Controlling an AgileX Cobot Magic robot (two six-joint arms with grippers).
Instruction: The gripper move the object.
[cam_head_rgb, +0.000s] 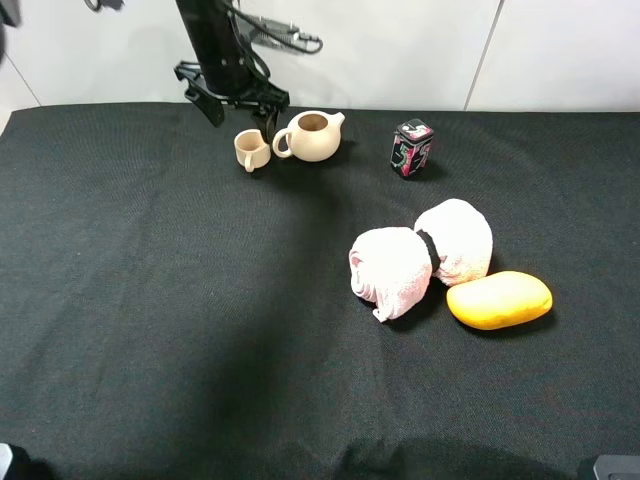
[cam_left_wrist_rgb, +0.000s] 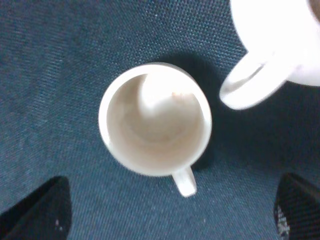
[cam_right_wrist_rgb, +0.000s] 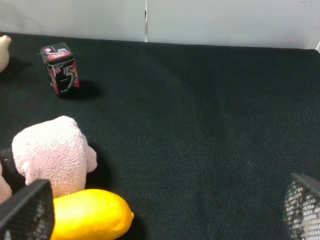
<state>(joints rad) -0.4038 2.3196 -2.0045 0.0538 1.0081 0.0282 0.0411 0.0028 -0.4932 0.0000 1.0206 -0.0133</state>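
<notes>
- The small cream-beige ceramic cup with a loop handle (cam_head_rgb: 249, 150) stands upright on the black woven cloth (cam_head_rgb: 180, 300), just beside the cream spouted ceramic teapot (cam_head_rgb: 313, 136), on the side of the teapot's handle.
- The left gripper (cam_head_rgb: 232, 100), the black end of a jointed arm, hangs above the cup. In the left wrist view the cup (cam_left_wrist_rgb: 155, 120) sits below and between two dark fingertips (cam_left_wrist_rgb: 42, 212) spread wide; the jaws are open and hold nothing.
- The right gripper (cam_right_wrist_rgb: 160, 210) is well apart from the teapot, raised high over the table, with the yellow smooth mango-shaped fruit (cam_right_wrist_rgb: 90, 212) in its wrist view. Its jaws also stand open and empty.
- Main risk, as I judge it: the teapot's loop handle (cam_left_wrist_rgb: 247, 87) lies very near the cup's rim, so a descending finger could strike it and shove or tip the teapot.
- The cup's own handle (cam_left_wrist_rgb: 184, 181) juts toward the space between the fingers; a pinch landing on it might twist the cup instead of seating it.
- The glazed wall looks slick, so a shallow grasp could slip on lifting.
</notes>
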